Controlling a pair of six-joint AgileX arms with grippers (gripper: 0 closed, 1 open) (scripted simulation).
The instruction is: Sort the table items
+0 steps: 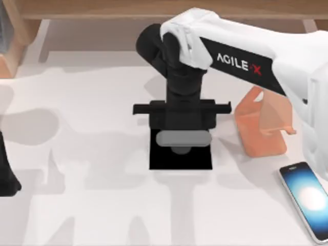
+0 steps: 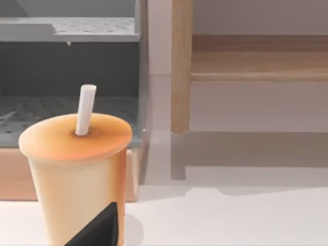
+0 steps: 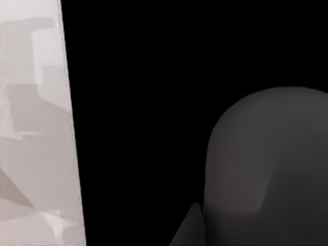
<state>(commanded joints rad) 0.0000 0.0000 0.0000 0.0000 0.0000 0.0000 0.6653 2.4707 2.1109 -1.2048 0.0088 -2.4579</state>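
right arm: i have it stretched from the right, right gripper (image 1: pixel 180 134) pointing down above the mouse (image 1: pixel 183 139) on the black mat (image 1: pixel 180 160); finger state i cannot tell
smartphone (image 1: pixel 306 199): lying at the table's (image 1: pixel 92 205) right edge
left arm: parked at the left edge

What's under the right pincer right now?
The right pincer hangs over a black square mat. On the mat under it lies the dark grey mouse, mostly covered from above; just a grey edge shows. Whether the fingers touch it is hidden.
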